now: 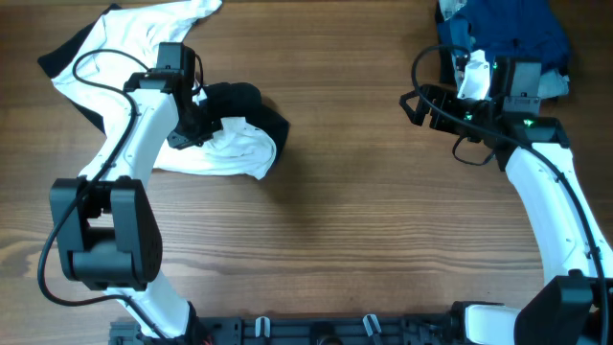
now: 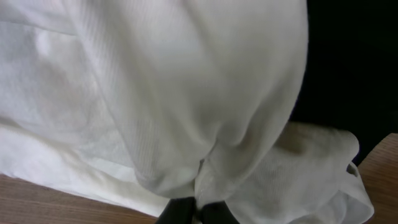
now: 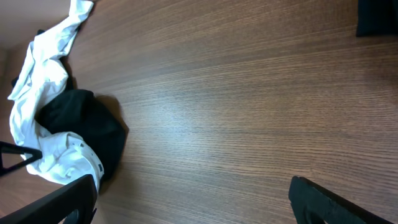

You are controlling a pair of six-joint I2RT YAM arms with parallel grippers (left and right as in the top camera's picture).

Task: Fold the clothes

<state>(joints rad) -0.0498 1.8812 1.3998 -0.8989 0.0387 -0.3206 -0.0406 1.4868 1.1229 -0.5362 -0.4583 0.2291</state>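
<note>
**Laundry in heaps, folding partly done**

Clothes lie in lumps on the brown wooden table [image 1: 364, 230], and from where I stand only the far right pile looks folded. The crumpled white cotton garment [image 1: 235, 149] sits on the left half of the table, bunched into a soft mass. A black fabric bundle [image 1: 247, 100] touches it on the far side. Behind these, toward the far left corner, a long white cloth with dark edges [image 1: 144, 34] is spread loosely. I cannot tell if it is a separate piece or joined with the others. At the far right corner there is a pile of dark blue clothes [image 1: 512, 34], which seems already folded.

The left gripper [image 1: 196, 123] is pressed into the white mass. In its wrist view the white fabric gathers to a point at the dark fingers [image 2: 180, 214], so I judge it is clenched on this garment. The right gripper [image 3: 193, 183] hangs above bare wood near the blue pile, with its two fingers wide apart and holding nothing.

In my judgement the task is partly done. The white garment must first be pulled out flat and then folded. The black bundle is also left to do.
</note>
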